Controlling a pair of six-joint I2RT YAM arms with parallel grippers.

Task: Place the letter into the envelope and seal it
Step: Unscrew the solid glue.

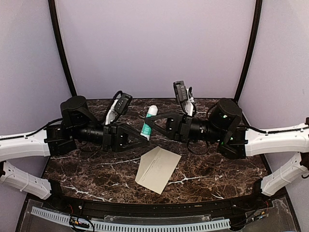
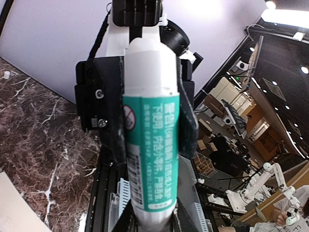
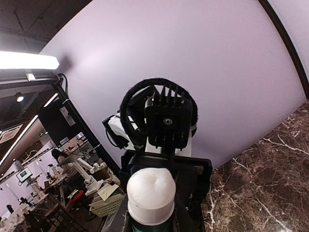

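The cream-beige envelope (image 1: 157,169) lies flat on the marble table in front of both arms, flap side not discernible. The letter is out of view. Above the table's middle a glue stick (image 1: 148,122) with a teal label and white cap is held between both grippers. My left gripper (image 1: 144,137) is shut on its lower end (image 2: 149,145). My right gripper (image 1: 147,126) is shut on the tube just below the white cap (image 3: 150,193), its black fingers (image 2: 186,130) hugging both sides. Neither gripper touches the envelope.
Dark marble table (image 1: 96,169) with a curved black frame behind and a purple backdrop. A white slotted cable duct (image 1: 145,224) runs along the near edge. A pale paper corner (image 2: 9,208) shows low in the left wrist view.
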